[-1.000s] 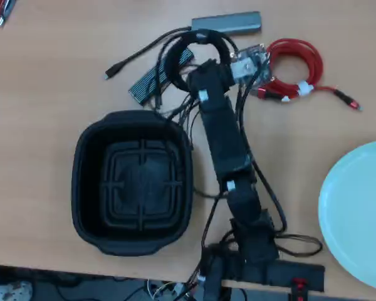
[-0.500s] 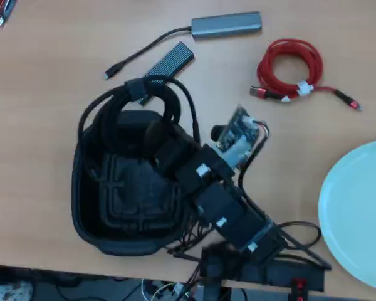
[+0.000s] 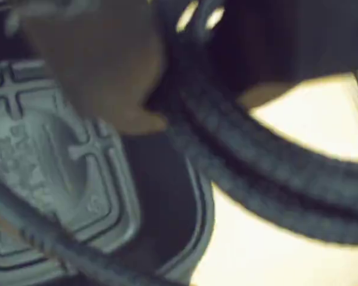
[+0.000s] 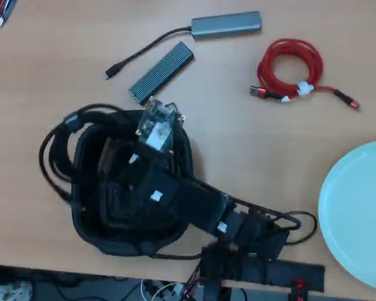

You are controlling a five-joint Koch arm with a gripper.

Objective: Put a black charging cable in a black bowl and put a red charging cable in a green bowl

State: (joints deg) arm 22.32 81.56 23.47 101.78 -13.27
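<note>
The arm reaches over the black bowl [image 4: 91,235] near the surface's front-left edge, with the black cable [image 4: 56,141] looped over the bowl's left and rear rim. The jaws are hidden, so I cannot tell their state. The red cable [image 4: 291,69] lies coiled near the rear-right; the green bowl [image 4: 357,213] sits at the right edge.

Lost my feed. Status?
Gripper over black bowl, jaws hidden. Black cable draped over bowl's left rim, partly outside. Red cable untouched; green bowl empty.
</note>
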